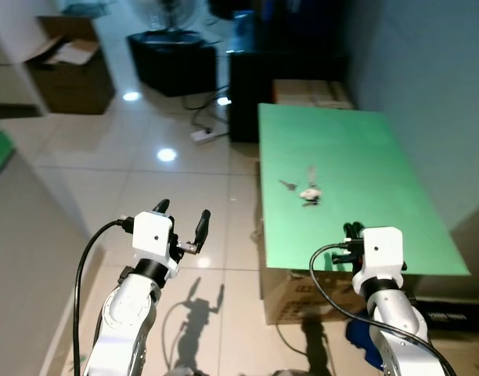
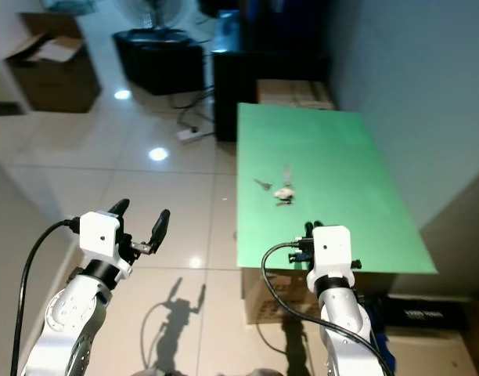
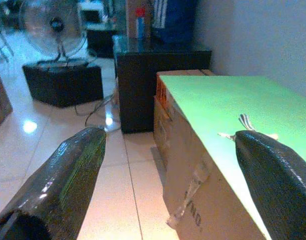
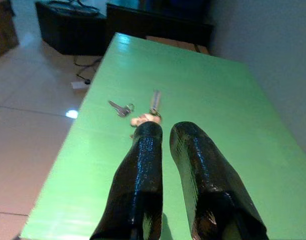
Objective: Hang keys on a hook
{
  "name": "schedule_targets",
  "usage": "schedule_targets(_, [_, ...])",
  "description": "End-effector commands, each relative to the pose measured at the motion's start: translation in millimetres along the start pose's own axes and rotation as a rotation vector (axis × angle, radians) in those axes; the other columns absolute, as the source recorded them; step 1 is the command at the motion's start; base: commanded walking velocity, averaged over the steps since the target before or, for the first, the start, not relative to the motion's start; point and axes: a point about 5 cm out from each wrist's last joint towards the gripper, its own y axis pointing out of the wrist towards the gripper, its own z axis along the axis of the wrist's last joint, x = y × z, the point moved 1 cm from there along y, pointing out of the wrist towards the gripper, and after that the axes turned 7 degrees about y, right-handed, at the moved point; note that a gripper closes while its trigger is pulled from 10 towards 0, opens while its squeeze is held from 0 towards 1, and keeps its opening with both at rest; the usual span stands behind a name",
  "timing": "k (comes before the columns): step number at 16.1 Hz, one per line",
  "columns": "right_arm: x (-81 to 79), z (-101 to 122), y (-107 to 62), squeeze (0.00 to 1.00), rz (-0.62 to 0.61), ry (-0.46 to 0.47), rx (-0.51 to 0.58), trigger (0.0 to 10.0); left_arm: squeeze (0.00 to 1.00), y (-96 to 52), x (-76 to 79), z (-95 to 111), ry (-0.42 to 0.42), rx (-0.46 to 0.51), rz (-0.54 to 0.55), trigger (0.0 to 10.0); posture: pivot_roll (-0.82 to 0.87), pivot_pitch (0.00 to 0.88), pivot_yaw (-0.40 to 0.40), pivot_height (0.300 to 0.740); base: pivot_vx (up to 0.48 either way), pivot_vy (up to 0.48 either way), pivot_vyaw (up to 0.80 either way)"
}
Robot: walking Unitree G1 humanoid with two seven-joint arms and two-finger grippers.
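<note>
Lying on the green tabletop [image 1: 365,157], roughly at its middle and nearer its left edge: the keys [image 1: 309,193], a small bunch with a pale fob, one key [image 1: 287,186] splayed out to the left and a strap [image 1: 311,172] trailing toward the far end. Hovering over the near edge of the tabletop, short of the keys and not touching them: the right gripper [image 4: 165,131], fingers drawn narrow with just a slim gap between them, pointing toward the bunch. Hanging out over the tiled floor [image 1: 145,180] to the left of the table, well apart from the keys: the left gripper [image 1: 181,215], fingers spread wide and holding nothing. Sitting under the tabletop: a cardboard box [image 3: 193,185] with tape peeling at its corner. Standing beyond the far end: a dark cabinet [image 3: 148,80], a floor fan [image 3: 52,27] on a black base, and a power strip [image 1: 207,135] with cable on the tiles. Resting far left: an open cardboard carton [image 1: 67,66].
</note>
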Motion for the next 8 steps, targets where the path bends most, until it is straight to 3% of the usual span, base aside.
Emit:
schedule_targets(1, [3.2,7.0,0.1,1.00,-0.002,0.017,0.035,10.0,0.02,3.7,-0.3,7.2,-0.046,0.019,-0.012,10.0,-0.14,0.087,-0.010,0.740,0.000,0.000,0.00])
schedule_targets(2, [3.4,7.7,0.4,1.00,0.001,0.020,0.042,10.0,1.00,4.1,1.4,7.0,-0.078,0.016,-0.023,10.0,-0.14,0.087,-0.008,0.740,0.000,0.000,0.00])
schedule_targets(8, [4.5,7.9,-1.1,1.00,0.004,0.039,0.055,10.0,1.00,0.9,8.6,5.5,-0.083,-0.007,-0.121,10.0,-0.14,0.083,0.000,0.740,0.000,0.000,0.00])
